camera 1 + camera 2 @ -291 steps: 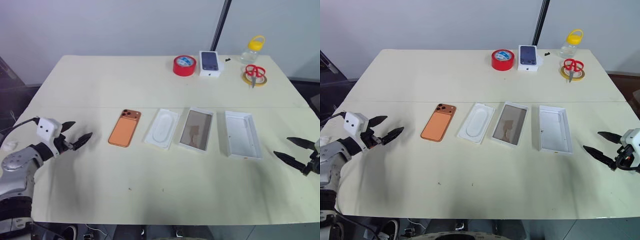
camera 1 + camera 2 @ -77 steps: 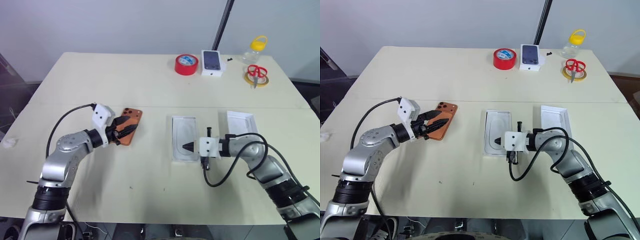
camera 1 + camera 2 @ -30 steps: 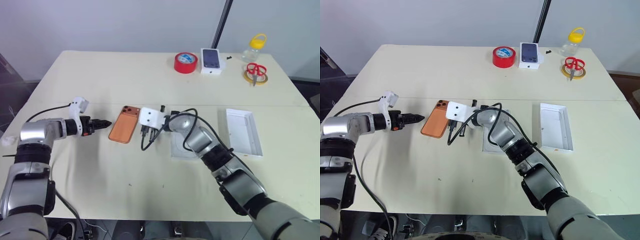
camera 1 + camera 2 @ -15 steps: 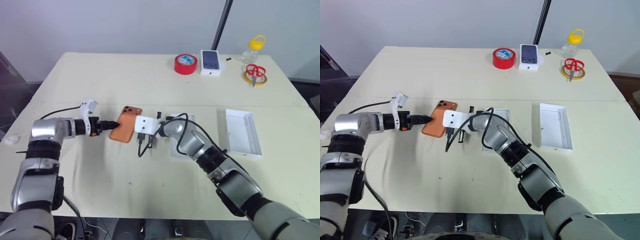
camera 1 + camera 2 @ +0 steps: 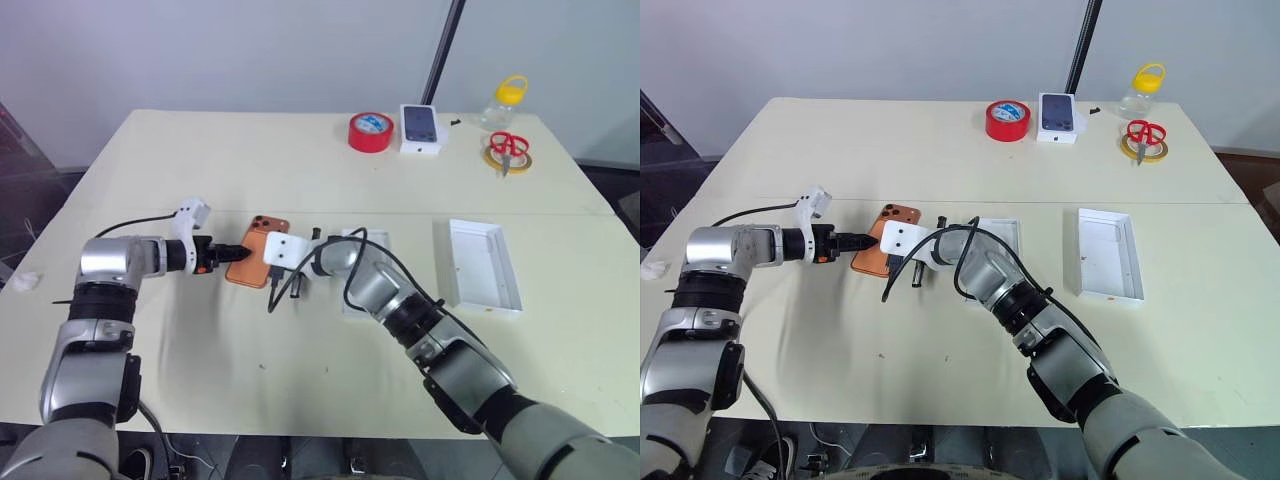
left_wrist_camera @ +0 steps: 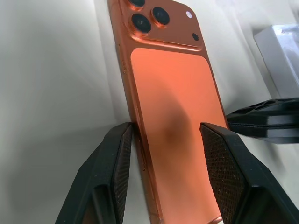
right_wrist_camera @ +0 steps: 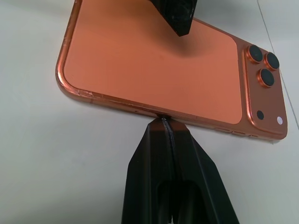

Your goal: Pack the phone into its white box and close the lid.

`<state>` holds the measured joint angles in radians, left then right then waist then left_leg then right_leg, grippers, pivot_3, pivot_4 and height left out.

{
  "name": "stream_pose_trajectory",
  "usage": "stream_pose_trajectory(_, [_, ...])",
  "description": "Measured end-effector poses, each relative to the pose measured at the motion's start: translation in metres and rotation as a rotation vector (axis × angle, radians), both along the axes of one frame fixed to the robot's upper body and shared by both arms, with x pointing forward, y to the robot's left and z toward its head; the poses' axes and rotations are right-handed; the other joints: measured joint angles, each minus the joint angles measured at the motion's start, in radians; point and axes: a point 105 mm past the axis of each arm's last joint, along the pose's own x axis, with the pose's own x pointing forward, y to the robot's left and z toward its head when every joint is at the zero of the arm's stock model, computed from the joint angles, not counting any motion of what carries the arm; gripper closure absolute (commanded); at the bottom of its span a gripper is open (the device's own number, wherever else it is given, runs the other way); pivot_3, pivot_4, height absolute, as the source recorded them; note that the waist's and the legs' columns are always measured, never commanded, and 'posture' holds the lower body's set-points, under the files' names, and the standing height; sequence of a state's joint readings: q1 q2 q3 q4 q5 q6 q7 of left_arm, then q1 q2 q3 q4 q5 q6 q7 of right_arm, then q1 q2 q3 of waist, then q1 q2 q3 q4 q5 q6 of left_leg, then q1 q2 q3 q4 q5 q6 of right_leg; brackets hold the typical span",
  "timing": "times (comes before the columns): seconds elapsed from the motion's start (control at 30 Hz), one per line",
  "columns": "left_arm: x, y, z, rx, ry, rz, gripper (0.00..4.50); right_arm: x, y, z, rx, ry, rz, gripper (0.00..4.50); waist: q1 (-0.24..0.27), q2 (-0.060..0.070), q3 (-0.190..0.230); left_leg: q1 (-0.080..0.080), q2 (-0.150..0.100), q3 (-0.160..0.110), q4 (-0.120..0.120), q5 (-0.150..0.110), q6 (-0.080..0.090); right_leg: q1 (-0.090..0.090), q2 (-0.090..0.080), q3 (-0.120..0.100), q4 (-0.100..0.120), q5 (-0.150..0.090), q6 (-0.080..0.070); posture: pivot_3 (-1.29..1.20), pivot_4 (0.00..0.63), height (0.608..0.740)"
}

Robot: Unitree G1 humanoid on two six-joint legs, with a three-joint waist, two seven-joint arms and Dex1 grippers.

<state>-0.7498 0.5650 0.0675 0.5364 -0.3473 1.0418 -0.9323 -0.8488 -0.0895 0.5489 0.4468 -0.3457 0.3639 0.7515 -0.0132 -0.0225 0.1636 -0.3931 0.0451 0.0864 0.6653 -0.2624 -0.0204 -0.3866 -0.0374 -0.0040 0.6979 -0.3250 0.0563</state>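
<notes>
The orange-copper phone (image 5: 253,262) lies back up on the table, its camera cluster at the far end. My left gripper (image 6: 166,140) is open at the phone's left long edge, with one finger (image 6: 117,163) beside that edge and the other over the phone's back. My right gripper (image 7: 163,120) is shut, and its joined tips touch the opposite long edge. The white box (image 5: 1002,230) sits just right of the phone, mostly hidden behind my right arm. The lid (image 5: 484,267) lies open side up further to the right.
At the table's far edge stand a red tape roll (image 5: 370,131), a small white box with a phone picture (image 5: 421,127), a yellow-capped bottle (image 5: 508,98) and red scissors (image 5: 508,148) on a yellow tape ring. A black cable (image 5: 285,290) hangs from my right wrist.
My left gripper has moved right from clear of the phone to its left edge, still open. My right gripper is now shut against the phone's other edge.
</notes>
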Motion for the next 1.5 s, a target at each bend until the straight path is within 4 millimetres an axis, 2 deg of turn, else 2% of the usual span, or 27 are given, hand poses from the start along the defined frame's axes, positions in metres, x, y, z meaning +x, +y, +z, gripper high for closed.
stream_pose_trajectory(0.2, [-0.004, -0.024, -0.001, -0.119, 0.059, -0.034, 2.08, 0.002, 0.0, 0.001, -0.007, -0.003, 0.0, 4.48, -0.003, 0.0, 0.0, 0.0, -0.003, 0.0, 0.0, 0.001, 0.002, 0.0, -0.004, -0.001, 0.0, 0.0, 0.0, 0.0, 0.15, 0.74])
stream_pose_trajectory(0.6, [-0.002, -0.015, -0.003, -0.205, 0.098, 0.028, 2.08, 0.003, -0.003, 0.001, -0.009, -0.008, -0.002, 4.48, -0.009, 0.0, 0.0, 0.0, -0.003, 0.0, -0.003, 0.001, 0.001, -0.002, -0.005, -0.001, 0.0, 0.0, 0.0, 0.0, 0.15, 0.74])
stream_pose_trajectory(0.7, [-0.002, -0.014, -0.004, -0.203, 0.103, 0.037, 2.9, 0.002, -0.002, 0.001, -0.008, -0.009, -0.001, 4.5, -0.009, 0.0, 0.0, -0.001, -0.003, 0.0, -0.005, 0.001, 0.001, -0.003, -0.005, -0.001, 0.0, 0.0, 0.0, 0.0, 0.15, 0.74])
stream_pose_trajectory(0.8, [-0.003, -0.016, 0.0, -0.26, 0.109, 0.026, 4.35, 0.002, -0.003, 0.001, -0.008, -0.011, 0.001, 4.5, -0.008, 0.0, 0.0, 0.0, -0.003, 0.0, -0.008, 0.001, 0.001, -0.004, -0.006, -0.001, -0.004, 0.0, -0.001, 0.0, 0.15, 0.74])
stream_pose_trajectory(0.9, [-0.003, -0.017, 0.001, -0.273, 0.114, 0.028, 4.35, 0.002, -0.003, 0.0, -0.009, -0.012, -0.001, 4.5, -0.01, 0.0, 0.0, 0.002, -0.004, 0.0, -0.017, 0.0, -0.001, -0.003, -0.007, -0.002, -0.013, 0.003, -0.006, 0.0, 0.15, 0.74])
stream_pose_trajectory(1.13, [-0.005, -0.012, -0.003, -0.346, 0.173, 0.072, 4.35, -0.001, -0.004, 0.001, 0.005, -0.02, 0.008, 4.5, -0.011, 0.0, 0.0, 0.0, -0.004, 0.0, -0.018, 0.001, 0.001, -0.003, -0.007, -0.003, -0.014, 0.003, -0.005, 0.0, 0.15, 0.74])
stream_pose_trajectory(1.27, [-0.006, -0.01, 0.0, -0.456, 0.19, 0.132, 4.35, -0.014, -0.007, 0.009, 0.157, 0.049, 0.044, 4.5, -0.008, 0.0, 0.0, -0.01, -0.004, 0.0, -0.018, 0.003, 0.001, -0.01, -0.007, -0.004, -0.015, 0.004, -0.004, 0.0, 0.15, 0.74])
stream_pose_trajectory(1.33, [-0.006, -0.011, 0.004, -0.492, 0.155, 0.148, 4.38, -0.025, -0.011, 0.024, 0.274, 0.136, 0.086, 3.94, -0.007, 0.0, 0.001, -0.017, -0.003, 0.0, -0.018, 0.005, 0.0, -0.017, -0.007, -0.004, -0.015, 0.004, -0.003, 0.0, 0.15, 0.74])
stream_pose_trajectory(1.4, [-0.008, -0.011, 0.005, -0.526, 0.137, 0.168, 4.38, -0.041, -0.019, 0.045, 0.367, 0.204, 0.178, 3.14, -0.006, -0.001, 0.001, -0.017, -0.003, 0.0, -0.018, 0.005, 0.001, -0.017, -0.007, -0.005, -0.015, 0.005, -0.002, 0.0, 0.15, 0.74])
stream_pose_trajectory(1.43, [-0.011, -0.011, 0.005, -0.531, 0.13, 0.171, 4.38, -0.047, -0.026, 0.05, 0.372, 0.206, 0.208, 2.62, -0.005, -0.001, 0.001, -0.017, -0.003, 0.0, -0.018, 0.005, 0.001, -0.017, -0.007, -0.006, -0.016, 0.005, -0.002, 0.0, 0.15, 0.74])
stream_pose_trajectory(1.5, [-0.016, -0.014, 0.005, -0.543, 0.13, 0.165, 4.38, -0.05, -0.04, 0.047, 0.359, 0.213, 0.205, 1.64, -0.006, -0.001, 0.001, -0.017, -0.003, 0.0, -0.019, 0.005, 0.001, -0.016, -0.007, -0.006, -0.017, 0.004, -0.002, 0.0, 0.15, 0.74])
